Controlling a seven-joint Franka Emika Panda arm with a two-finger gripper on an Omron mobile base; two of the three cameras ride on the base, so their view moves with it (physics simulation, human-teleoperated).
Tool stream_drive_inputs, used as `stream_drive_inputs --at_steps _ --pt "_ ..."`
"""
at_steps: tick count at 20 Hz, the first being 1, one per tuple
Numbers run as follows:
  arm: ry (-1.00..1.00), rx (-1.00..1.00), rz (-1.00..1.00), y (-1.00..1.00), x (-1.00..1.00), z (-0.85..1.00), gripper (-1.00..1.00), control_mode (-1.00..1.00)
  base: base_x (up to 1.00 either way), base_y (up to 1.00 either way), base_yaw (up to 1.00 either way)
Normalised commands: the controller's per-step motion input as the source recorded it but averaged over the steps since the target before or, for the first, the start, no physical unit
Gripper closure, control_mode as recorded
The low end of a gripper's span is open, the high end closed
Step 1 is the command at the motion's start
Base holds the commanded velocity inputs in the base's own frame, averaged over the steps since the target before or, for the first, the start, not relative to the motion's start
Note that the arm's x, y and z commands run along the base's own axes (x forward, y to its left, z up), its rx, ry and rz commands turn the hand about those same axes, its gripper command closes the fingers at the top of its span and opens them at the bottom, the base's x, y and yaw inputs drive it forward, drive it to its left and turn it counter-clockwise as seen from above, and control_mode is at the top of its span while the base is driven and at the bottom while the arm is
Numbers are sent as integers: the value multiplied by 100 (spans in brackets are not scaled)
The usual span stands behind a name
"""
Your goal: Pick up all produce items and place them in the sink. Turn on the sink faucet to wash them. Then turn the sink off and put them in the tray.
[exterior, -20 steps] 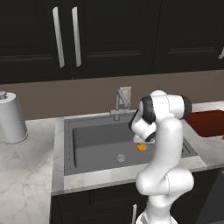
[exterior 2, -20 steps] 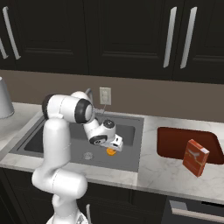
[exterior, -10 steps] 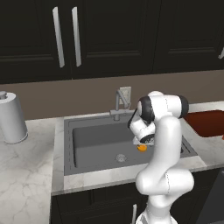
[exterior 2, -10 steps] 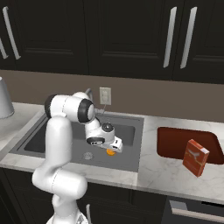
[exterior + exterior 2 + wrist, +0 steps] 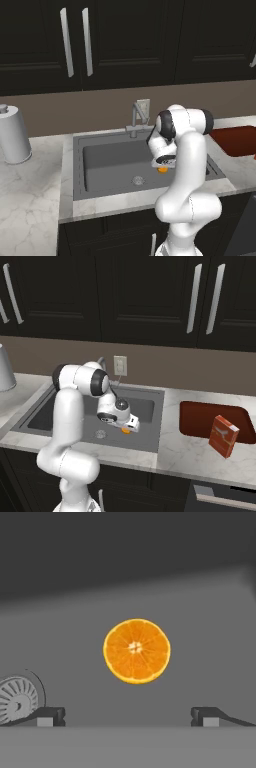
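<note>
My fingers [image 5: 47, 716] stood wide apart, empty, over the orange half [image 5: 136, 651] lying cut-face up on the sink [image 5: 100, 160] floor — the drain [image 5: 17, 699] at my eight o'clock. Retrieval for the tray [image 5: 200, 418], I judged; next I needed to descend and close.

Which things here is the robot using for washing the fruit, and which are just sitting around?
For the job:
- orange slice, lying on the sink floor
- sink
- sink faucet
- tray, dark red
- gripper, open above the slice

Just sitting around:
- red box standing in front of the tray
- paper towel roll
- wall outlet
- cabinets
</note>
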Motion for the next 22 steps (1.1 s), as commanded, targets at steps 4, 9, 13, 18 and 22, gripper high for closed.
stream_drive_inputs --at_steps 4,9,13,18,22 --pt "-4 0 0 0 1 0 -100 -100 0 0 0" --pt "-2 0 0 -3 1 0 -100 -100 0 0 0" --pt "-3 0 0 -1 4 0 -100 -100 0 0 0" --pt "-2 0 0 0 12 0 -100 -100 0 0 0" --pt "-2 0 0 0 10 0 -100 -100 0 0 0"
